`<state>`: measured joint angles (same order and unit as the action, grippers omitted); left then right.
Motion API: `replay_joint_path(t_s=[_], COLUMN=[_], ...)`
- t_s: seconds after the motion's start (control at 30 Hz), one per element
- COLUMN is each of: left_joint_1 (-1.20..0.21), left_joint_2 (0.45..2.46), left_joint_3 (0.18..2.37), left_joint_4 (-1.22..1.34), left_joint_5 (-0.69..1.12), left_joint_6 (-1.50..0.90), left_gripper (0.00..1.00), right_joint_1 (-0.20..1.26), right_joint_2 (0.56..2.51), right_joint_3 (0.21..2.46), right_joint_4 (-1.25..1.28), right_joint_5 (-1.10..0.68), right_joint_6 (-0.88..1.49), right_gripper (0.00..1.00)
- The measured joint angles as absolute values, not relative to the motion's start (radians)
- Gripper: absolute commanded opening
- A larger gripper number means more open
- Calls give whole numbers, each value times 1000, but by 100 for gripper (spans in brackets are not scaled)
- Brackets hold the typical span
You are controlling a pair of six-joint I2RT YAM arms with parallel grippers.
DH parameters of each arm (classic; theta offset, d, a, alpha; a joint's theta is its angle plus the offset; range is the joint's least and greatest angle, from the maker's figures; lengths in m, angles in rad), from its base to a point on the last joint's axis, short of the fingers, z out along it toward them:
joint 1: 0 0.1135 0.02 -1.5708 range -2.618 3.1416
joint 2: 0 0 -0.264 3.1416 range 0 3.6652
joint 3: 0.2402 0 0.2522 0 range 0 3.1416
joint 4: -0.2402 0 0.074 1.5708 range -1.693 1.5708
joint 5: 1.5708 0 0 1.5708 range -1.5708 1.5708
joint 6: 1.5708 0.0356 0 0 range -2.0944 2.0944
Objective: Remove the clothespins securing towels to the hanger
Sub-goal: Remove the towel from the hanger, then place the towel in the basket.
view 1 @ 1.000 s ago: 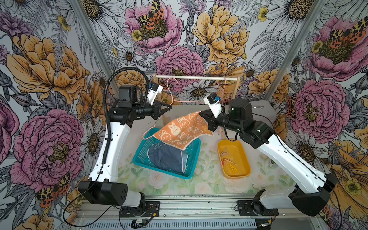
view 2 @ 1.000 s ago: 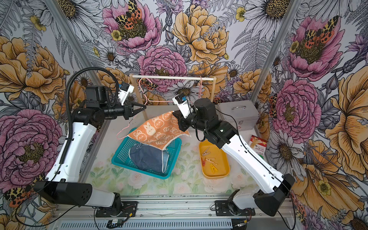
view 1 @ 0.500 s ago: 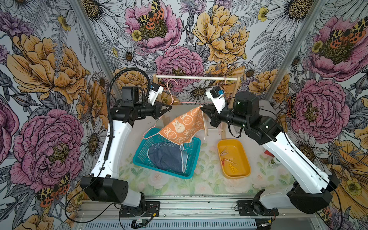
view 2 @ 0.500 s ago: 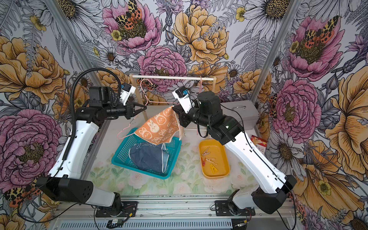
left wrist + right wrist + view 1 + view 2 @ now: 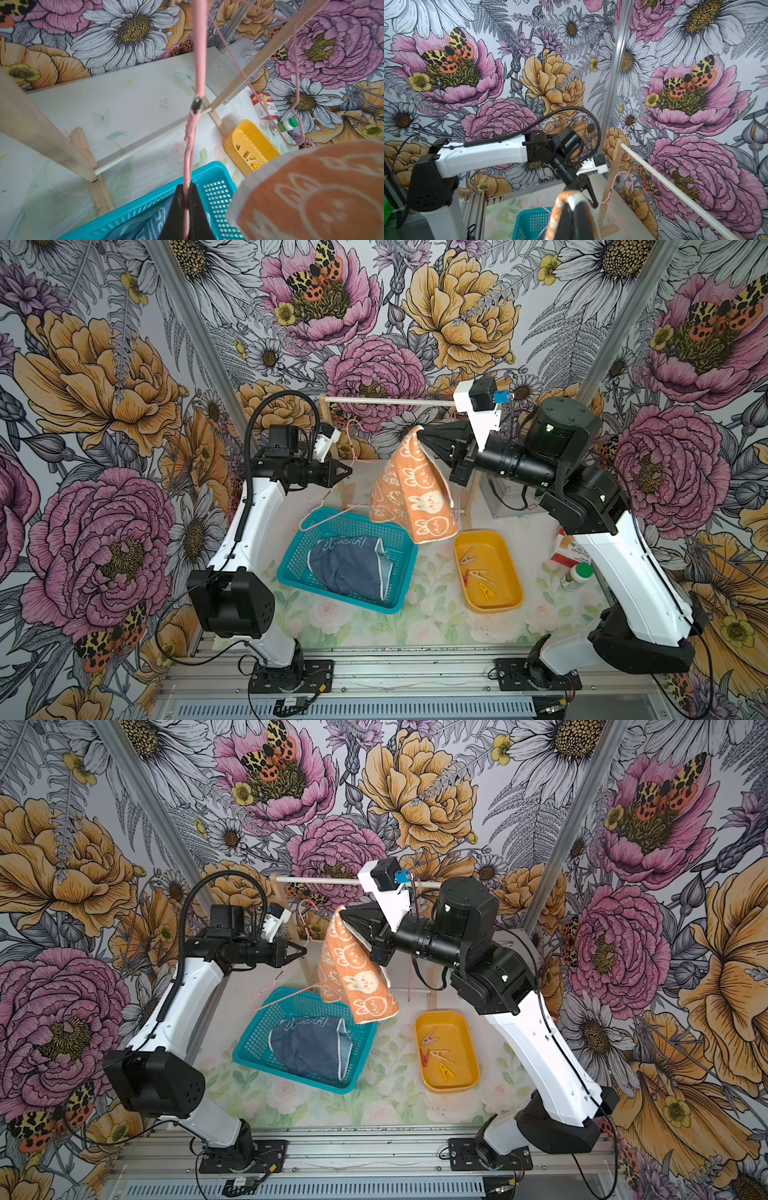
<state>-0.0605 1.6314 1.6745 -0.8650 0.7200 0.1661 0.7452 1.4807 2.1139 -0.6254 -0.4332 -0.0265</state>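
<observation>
Aloft, orange towel [image 5: 415,493], corner inside right hand [image 5: 421,433]

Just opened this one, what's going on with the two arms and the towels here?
The right gripper is shut on a corner of the orange towel, which hangs in the air by the teal basket and the yellow tray. The left gripper is clamped on the pink wire hanger, holding it up. The blue towel lies in the basket, and four clothespins lie in the tray; none shows on the hanger.
</observation>
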Motion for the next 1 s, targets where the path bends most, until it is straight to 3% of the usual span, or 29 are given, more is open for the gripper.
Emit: replay_joint_path(t_s=[0.4,0.43,0.47,0.57,0.6,0.8,1.0], left_joint_1=[-63,-64,-67,-86,-94,-155,-187], left_joint_2=[1522,1501,1481,1425,1410,1361,1400], left_joint_3=[1673,1673,1673,1673,1673,1671,1687], left_joint_4=[-864,-863,-863,-860,-854,-788,-727], left_joint_5=[591,585,577,542,527,404,260], left_joint_6=[162,159,158,152,149,113,76], left_gripper=[0,0,0,0,0,0,0], right_joint_1=[841,846,849,857,859,865,821], right_joint_2=[1660,1666,1667,1665,1663,1576,1349], right_joint_3=[1911,1884,1859,1807,1794,1666,1471], right_joint_4=[-633,-635,-639,-636,-634,-602,-555], right_joint_5=[-442,-440,-434,-400,-389,-284,-157], right_joint_6=[3,7,11,11,6,6,28], right_gripper=[0,7,27,56,60,62,62])
